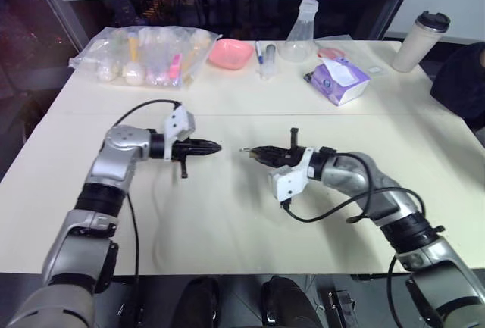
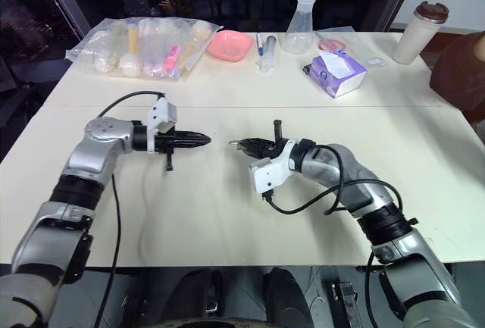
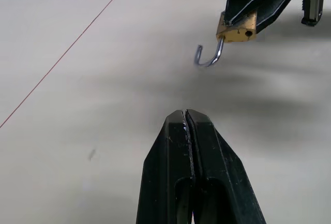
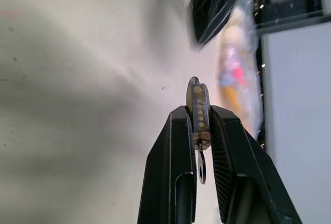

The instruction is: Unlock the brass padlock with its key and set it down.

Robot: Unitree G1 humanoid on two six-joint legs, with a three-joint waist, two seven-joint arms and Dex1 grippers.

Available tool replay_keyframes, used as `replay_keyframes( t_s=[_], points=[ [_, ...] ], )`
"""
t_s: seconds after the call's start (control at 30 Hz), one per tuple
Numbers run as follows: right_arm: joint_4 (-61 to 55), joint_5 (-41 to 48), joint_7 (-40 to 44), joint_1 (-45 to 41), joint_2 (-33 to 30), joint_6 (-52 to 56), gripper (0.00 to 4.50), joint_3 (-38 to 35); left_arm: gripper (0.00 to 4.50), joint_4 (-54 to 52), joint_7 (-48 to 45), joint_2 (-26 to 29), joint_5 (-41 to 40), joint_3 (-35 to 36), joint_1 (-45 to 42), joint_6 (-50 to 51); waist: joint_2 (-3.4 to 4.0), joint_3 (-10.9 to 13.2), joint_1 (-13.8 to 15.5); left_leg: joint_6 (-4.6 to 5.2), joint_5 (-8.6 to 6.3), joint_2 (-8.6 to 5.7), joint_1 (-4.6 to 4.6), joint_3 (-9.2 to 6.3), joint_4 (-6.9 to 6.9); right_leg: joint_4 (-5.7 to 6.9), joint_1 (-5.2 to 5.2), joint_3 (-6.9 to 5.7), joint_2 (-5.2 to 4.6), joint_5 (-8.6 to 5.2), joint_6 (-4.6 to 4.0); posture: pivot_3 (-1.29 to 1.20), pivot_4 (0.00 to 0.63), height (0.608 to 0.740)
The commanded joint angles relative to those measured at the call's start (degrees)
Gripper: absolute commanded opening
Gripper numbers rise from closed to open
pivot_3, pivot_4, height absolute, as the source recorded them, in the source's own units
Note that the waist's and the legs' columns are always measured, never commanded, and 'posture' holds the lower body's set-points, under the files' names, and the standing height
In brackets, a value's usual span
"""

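Nearest the camera: two grippers of two black fingers each, one per arm, held over the cream table (image 1: pixel 227 222), tips facing each other and apart.
Left gripper (image 1: pixel 216 146): jaws pressed fully together with nothing visible between them; in its wrist view the two fingers (image 3: pixel 207 146) meet along one thin seam.
Right gripper (image 1: pixel 254 151): jaws narrow, clamped on the brass padlock.
Brass padlock (image 3: pixel 237 30): one small golden-yellow metal block, pinched between the right gripper's fingertips; its silvery hooked shackle (image 3: pixel 209 58) is swung out, one end free, pointing toward the left gripper.
Key (image 4: pixel 201 164): one small silvery piece hanging from the padlock body, between the right gripper's fingers.
Beyond the grippers, far side of the table: one clear plastic bag of mixed items (image 1: pixel 144 55); one pink shallow bowl (image 1: pixel 230 53); one clear conical flask (image 1: pixel 301 32); one purple-and-white tissue box (image 1: pixel 339 80), beyond the right gripper; one pale lidded travel cup (image 1: pixel 420 40) at the far corner.
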Motion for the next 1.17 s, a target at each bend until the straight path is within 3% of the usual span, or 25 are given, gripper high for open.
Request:
replay_keyframes(
  t_s=[0.03,0.17,0.33,0.5,0.73,0.93,1.17],
  points=[
    [6.8,-3.1,-6.2,-3.4,1.7,-1.7,0.0,0.6,0.02,-3.4,1.2,1.3,-0.7,2.3,1.0,0.2,0.0,0.0,0.2,0.0,0.0,0.0,0.0,0.0,0.0,0.0,0.0,0.0,-0.01,0.0,0.0,0.0,0.15,0.715],
    [15.6,-4.1,-9.1,-6.1,3.4,-2.5,0.0,2.2,0.02,-6.1,2.4,1.5,-1.2,2.8,2.5,1.3,0.0,0.0,0.3,0.0,0.0,-0.03,-0.01,0.01,0.02,0.0,0.02,-0.01,-0.05,0.0,0.0,0.0,0.15,0.715],
    [17.0,1.7,-1.3,-6.1,5.1,-0.9,0.0,3.2,0.02,-9.9,3.8,1.6,-1.7,3.2,4.3,3.1,0.0,0.0,-0.1,-0.01,0.0,0.0,0.0,0.01,-0.01,0.02,0.0,0.0,-0.02,0.0,0.0,0.0,0.15,0.715],
    [10.3,7.5,8.8,-3.1,3.5,4.0,2.34,3.3,0.0,-12.0,4.5,2.0,-2.4,3.4,5.8,4.4,0.01,0.0,-0.1,-0.01,0.0,0.03,0.02,0.01,-0.01,0.03,0.01,0.0,-0.01,0.0,0.0,0.0,0.15,0.715],
    [-5.7,14.7,19.0,2.5,-4.5,12.8,2.34,-1.2,0.0,-19.8,2.8,3.8,-5.7,3.4,9.4,10.5,0.01,0.0,0.3,0.35,-0.2,0.0,0.02,0.0,0.0,0.02,0.04,-0.01,-0.08,0.0,0.0,0.0,0.15,0.715],
    [-19.9,25.7,26.2,7.8,-11.2,27.9,2.34,-9.4,0.0,-22.5,3.7,5.1,-6.3,4.5,10.6,11.4,0.01,0.0,0.2,0.36,-0.21,0.02,0.07,-0.03,-0.01,0.02,0.1,-0.01,-0.07,0.0,0.0,0.0,0.15,0.715],
    [-28.7,35.7,31.4,11.5,-18.0,43.9,2.34,-17.5,0.0,-23.9,5.1,5.6,-6.8,5.0,11.3,11.9,0.01,0.0,0.3,0.4,-0.23,0.02,0.11,-0.03,-0.01,-0.01,0.15,-0.01,-0.07,0.0,-0.01,0.0,0.15,0.715]
  ],
)
